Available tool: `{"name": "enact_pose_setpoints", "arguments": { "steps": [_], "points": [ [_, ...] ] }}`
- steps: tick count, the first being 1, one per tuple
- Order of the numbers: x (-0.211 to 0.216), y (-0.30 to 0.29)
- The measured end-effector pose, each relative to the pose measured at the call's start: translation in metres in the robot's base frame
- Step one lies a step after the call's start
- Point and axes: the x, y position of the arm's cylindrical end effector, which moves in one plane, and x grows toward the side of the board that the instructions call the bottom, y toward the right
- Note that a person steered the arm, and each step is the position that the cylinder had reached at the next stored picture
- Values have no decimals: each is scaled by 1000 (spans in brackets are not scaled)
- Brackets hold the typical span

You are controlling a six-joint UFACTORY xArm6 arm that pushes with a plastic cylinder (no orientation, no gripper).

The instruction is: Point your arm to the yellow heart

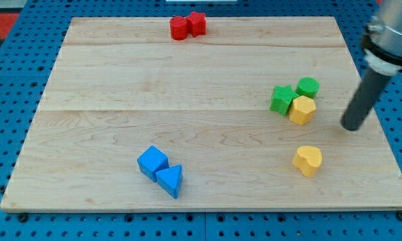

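while my tip [352,126] sits right of yellow heart [308,161], no pincer visible, two red, green, blue, yellow blocks each

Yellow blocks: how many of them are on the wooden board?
2. The yellow heart block lies alone near the view's bottom right. The yellow hexagonal block sits above it, touching the green star-shaped block. My tip is right of both. None seems hidden.
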Motion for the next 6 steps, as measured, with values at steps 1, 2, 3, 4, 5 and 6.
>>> {"name": "enact_pose_setpoints", "arguments": {
  "steps": [1, 2, 3, 4, 5, 6],
  "points": [
    [0, 14],
    [0, 18],
    [18, 16],
    [56, 2],
    [73, -14],
    [73, -47]
  ]
}}
